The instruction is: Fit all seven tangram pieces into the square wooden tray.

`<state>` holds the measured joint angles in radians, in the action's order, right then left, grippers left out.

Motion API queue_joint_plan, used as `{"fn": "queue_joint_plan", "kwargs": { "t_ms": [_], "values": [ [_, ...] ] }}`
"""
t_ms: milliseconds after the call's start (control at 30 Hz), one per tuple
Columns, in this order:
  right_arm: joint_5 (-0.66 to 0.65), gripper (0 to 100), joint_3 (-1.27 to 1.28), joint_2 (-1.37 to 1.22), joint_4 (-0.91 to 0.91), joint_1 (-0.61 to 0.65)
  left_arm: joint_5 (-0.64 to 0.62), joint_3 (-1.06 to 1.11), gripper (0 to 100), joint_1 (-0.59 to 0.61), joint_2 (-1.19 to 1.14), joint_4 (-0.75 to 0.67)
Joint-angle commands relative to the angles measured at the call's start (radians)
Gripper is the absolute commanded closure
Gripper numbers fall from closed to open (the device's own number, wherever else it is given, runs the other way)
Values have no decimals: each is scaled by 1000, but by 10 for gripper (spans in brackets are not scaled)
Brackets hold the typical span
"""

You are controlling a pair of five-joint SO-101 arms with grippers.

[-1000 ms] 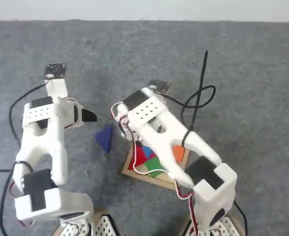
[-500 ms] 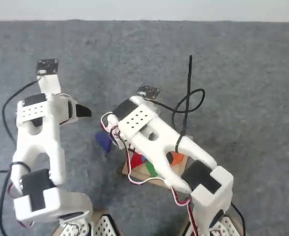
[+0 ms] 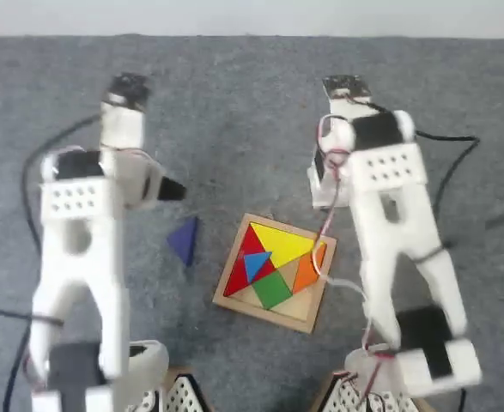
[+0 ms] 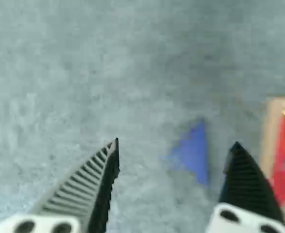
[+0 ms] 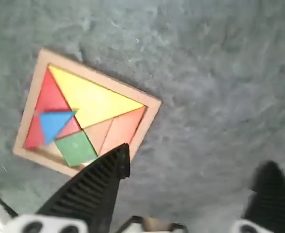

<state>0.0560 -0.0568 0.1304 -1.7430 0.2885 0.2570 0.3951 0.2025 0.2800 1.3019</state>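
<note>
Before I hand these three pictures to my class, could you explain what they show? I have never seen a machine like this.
These are two small white robot arms standing side by side on a grey carpet. The overhead picture comes from a fixed camera looking down on the left arm, the right arm and a square wooden tray between them. The other two pictures come from cameras on the arms' wrists, each looking out past that arm's own black fingers.

The tray holds coloured puzzle pieces, among them a yellow triangle and a green square. One dark blue triangle lies outside on the carpet, beside the tray.

The left arm's fingers are open above that triangle. The right arm's fingers are open above the carpet near the tray. Nothing is held.
</note>
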Motion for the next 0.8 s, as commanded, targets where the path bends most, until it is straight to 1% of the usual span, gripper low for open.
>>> {"fn": "queue_joint_plan", "kwargs": {
  "t_ms": [0,100,167,233,300,367,400,500,600,767],
  "values": [
    [-89,671,140,285,65,-31,28,137,690,-143,244,6],
    [-146,674,414,529,174,-88,52,243,690,-227,298,-15],
    [-213,712,658,685,283,-143,51,289,691,-275,298,-34],
    [-290,786,908,831,418,-197,48,315,696,-319,288,-49],
    [-365,875,1123,961,522,-248,48,315,724,-361,269,-49],
    [-391,941,1278,1067,585,-305,48,314,746,-399,244,-54],
    [-396,947,1327,1110,605,-340,48,312,746,-414,229,-55],
    [-396,911,1418,1196,636,-444,48,311,746,-443,176,-84],
    [-396,900,1487,1222,665,-490,51,309,746,-443,98,-109],
    [-396,905,1564,1231,742,-518,57,344,746,-450,3,-176]
  ]
}}
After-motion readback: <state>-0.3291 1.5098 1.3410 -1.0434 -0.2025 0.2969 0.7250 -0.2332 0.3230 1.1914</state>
